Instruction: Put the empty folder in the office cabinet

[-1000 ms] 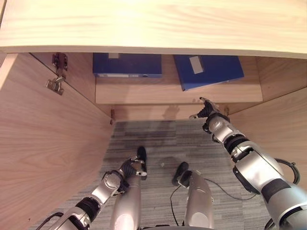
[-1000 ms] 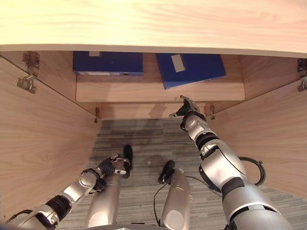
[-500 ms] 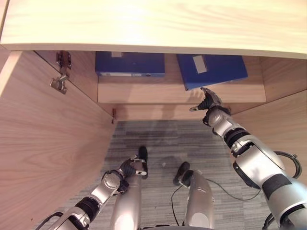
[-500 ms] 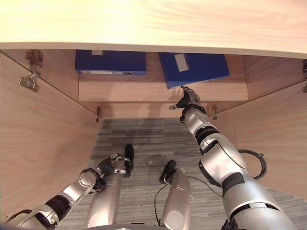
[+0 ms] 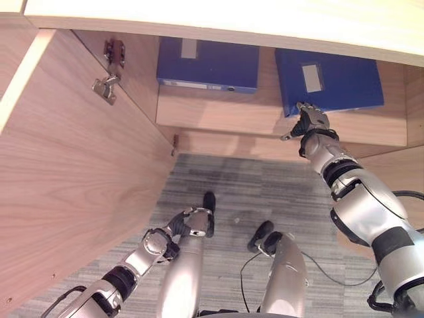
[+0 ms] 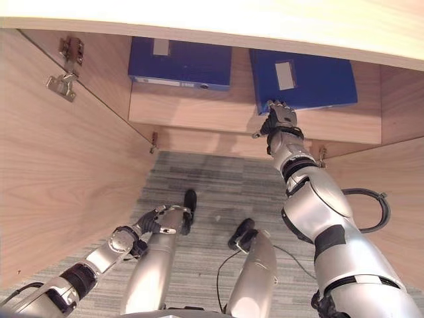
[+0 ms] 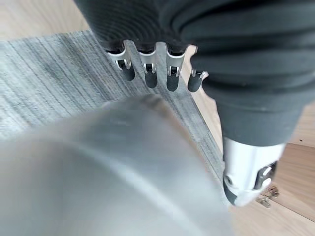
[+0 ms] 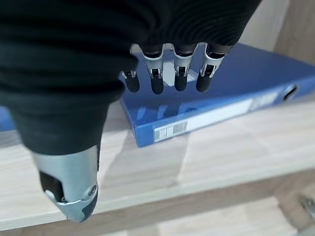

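Two blue folders lie flat on the low shelf [image 5: 218, 114] of the open wooden cabinet. The left folder [image 5: 207, 64] sits square with its spine to the front. The right folder [image 5: 331, 83] lies askew, a white label on its cover. My right hand [image 5: 310, 122] reaches up to this folder's near left corner, open, its straight fingers [image 8: 179, 64] at the edge of the folder [image 8: 236, 93] by the spine. I cannot tell whether they touch. My left hand [image 5: 189, 224] hangs low over the carpet, open and holding nothing.
The cabinet's left door [image 5: 66, 172] stands open beside my left arm, with a metal hinge [image 5: 106, 86] near its top. The right door [image 6: 397, 199] is open too. The cabinet's top [image 5: 199, 13] overhangs the shelf. Grey carpet [image 5: 252, 192] covers the floor.
My right hand has moved in from the shelf's front edge to the right folder's near corner. The whole picture has shifted, so the camera moved. The left hand stayed put.
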### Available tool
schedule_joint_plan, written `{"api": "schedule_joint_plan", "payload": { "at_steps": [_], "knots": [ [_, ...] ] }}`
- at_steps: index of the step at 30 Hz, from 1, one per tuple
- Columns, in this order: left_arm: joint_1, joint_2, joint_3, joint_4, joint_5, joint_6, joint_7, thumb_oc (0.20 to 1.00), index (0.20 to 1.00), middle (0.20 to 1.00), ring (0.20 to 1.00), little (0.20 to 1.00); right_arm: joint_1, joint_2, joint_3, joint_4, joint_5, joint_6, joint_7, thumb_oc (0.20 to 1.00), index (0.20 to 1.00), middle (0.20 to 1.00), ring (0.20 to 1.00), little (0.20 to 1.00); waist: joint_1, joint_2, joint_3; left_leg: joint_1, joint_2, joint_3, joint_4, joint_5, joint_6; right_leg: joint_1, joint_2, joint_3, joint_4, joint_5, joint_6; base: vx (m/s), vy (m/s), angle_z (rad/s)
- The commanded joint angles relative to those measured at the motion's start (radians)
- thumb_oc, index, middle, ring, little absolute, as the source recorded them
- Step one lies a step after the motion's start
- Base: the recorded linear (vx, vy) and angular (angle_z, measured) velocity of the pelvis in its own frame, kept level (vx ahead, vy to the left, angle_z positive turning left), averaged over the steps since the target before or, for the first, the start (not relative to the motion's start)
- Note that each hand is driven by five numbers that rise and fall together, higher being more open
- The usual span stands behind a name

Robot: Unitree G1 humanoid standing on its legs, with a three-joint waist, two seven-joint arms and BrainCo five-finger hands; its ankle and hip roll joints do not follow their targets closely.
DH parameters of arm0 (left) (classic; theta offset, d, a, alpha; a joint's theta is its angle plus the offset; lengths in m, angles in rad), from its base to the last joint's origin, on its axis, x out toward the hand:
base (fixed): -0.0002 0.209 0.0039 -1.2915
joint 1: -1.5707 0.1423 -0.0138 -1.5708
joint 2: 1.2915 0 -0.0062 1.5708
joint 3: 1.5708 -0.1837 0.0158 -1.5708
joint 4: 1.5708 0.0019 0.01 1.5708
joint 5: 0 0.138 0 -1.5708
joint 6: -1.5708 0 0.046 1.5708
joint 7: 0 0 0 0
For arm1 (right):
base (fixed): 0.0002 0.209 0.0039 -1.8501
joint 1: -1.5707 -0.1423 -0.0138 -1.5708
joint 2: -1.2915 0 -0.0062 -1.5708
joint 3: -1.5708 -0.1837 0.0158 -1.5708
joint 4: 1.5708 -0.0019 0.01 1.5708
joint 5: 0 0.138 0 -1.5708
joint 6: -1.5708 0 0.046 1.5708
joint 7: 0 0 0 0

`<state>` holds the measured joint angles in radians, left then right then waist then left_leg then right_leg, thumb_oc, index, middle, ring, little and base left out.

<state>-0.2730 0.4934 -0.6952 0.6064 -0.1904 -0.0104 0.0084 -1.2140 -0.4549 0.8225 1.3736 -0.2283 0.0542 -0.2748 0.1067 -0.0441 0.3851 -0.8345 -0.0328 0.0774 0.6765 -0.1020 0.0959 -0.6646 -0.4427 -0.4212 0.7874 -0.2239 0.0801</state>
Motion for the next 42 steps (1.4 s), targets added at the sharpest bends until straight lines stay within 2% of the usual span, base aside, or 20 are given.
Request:
{"api": "schedule_joint_plan", "payload": {
  "at_steps": [1, 16, 20, 30, 42],
  "knots": [
    [0.021, -0.023, -0.043, -0.015, -0.031, -0.027, -0.014, 1.000, 1.000, 1.000, 1.000, 1.000, -0.092, -0.085, 0.042, 0.027, -0.051, 0.004, -0.020, 1.000, 1.000, 1.000, 1.000, 1.000, 0.011, 0.014, -0.004, 0.045, -0.006, 0.040, 0.031, -0.171, 0.023, -0.085, 0.036, -0.018, -0.020, 0.094, -0.041, 0.00, 0.000, 0.00],
    [0.005, 0.002, 0.042, -0.022, -0.086, -0.034, 0.032, 1.000, 1.000, 1.000, 1.000, 1.000, -0.114, -0.044, 0.058, -0.092, 0.003, -0.023, -0.023, 1.000, 1.000, 1.000, 1.000, 1.000, -0.038, -0.019, -0.001, -0.017, 0.019, 0.052, 0.065, -0.180, 0.032, -0.157, 0.022, 0.000, 0.027, 0.105, -0.047, 0.00, -0.001, 0.00],
    [0.011, 0.016, 0.050, -0.029, -0.082, -0.033, 0.032, 1.000, 1.000, 1.000, 1.000, 1.000, -0.101, -0.041, 0.042, -0.079, 0.022, -0.021, -0.015, 1.000, 1.000, 1.000, 1.000, 1.000, -0.049, -0.028, -0.003, -0.002, 0.025, 0.056, 0.040, -0.174, 0.032, -0.151, 0.031, 0.000, 0.019, 0.109, -0.047, -0.01, -0.005, -0.03],
    [-0.005, 0.034, 0.029, -0.034, -0.081, -0.032, 0.021, 1.000, 1.000, 1.000, 1.000, 1.000, -0.144, -0.037, 0.058, -0.006, 0.033, -0.011, 0.016, 1.000, 1.000, 1.000, 1.000, 1.000, -0.029, -0.019, 0.001, 0.009, 0.011, 0.060, 0.011, -0.161, 0.032, -0.160, 0.019, -0.007, 0.024, 0.112, -0.042, -0.01, -0.002, -0.06],
    [-0.024, 0.050, 0.022, -0.047, -0.078, -0.027, 0.013, 1.000, 1.000, 1.000, 1.000, 1.000, -0.162, -0.028, 0.070, 0.012, 0.031, -0.004, 0.038, 1.000, 1.000, 1.000, 1.000, 1.000, -0.033, -0.017, 0.013, -0.010, 0.007, 0.070, 0.015, -0.161, 0.040, -0.203, 0.001, 0.003, 0.050, 0.120, -0.037, -0.01, 0.007, 0.02]
  ]
}}
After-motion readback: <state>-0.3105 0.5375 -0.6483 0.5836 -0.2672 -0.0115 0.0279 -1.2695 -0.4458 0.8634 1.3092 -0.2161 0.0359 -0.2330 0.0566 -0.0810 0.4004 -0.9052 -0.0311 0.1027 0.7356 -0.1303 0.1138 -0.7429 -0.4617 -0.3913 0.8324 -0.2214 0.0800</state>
